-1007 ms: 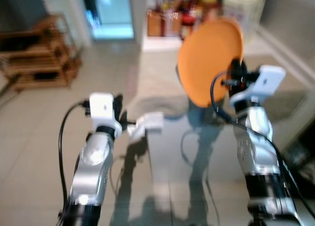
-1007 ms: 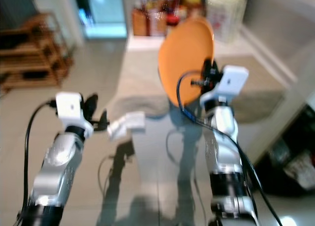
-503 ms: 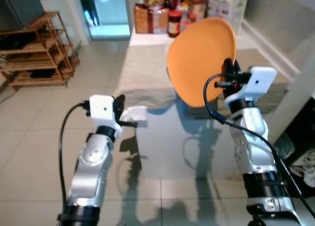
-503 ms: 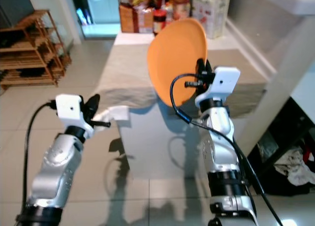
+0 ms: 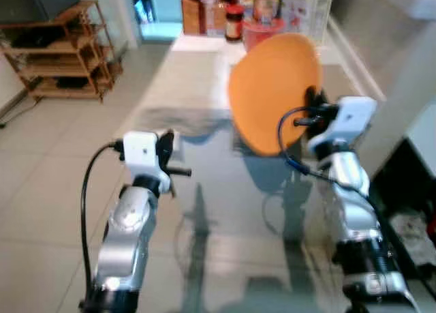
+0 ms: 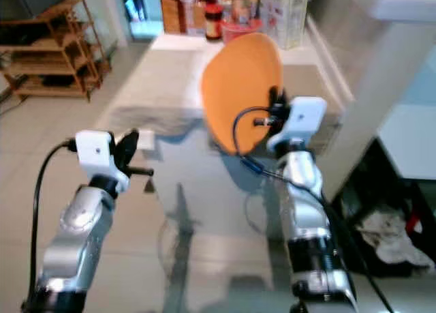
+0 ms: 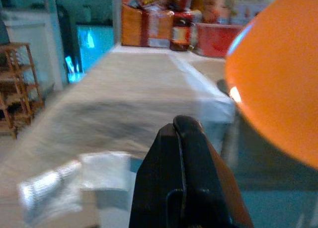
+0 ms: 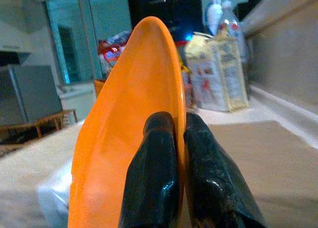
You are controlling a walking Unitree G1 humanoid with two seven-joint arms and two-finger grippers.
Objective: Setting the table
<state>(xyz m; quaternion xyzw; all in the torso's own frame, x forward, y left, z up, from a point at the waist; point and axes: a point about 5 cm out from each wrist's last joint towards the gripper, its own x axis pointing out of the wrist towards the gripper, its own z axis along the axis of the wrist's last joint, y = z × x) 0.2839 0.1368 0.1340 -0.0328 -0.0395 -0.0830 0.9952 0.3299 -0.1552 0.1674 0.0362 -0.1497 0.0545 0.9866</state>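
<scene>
Carrying step: your right hand (image 6: 272, 115) pinches the orange plate (image 6: 238, 88) by its rim (left hand (image 7: 181, 153) closed, empty). Next, lay it flat on the desk (image 5: 191, 88).

Head views: daylit, softly blurred throughout. The bench's pale side and the floor show arm shadows. Wrist views: dim, teal-tinted; near fingers (image 7: 181, 188) fairly sharp, backgrounds smeared.

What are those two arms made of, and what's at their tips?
Both arms are shiny silver with black bands. A white box sits at each wrist, trailing a looping black cable. The left end effector and right end effector each have two long black fingers.
</scene>
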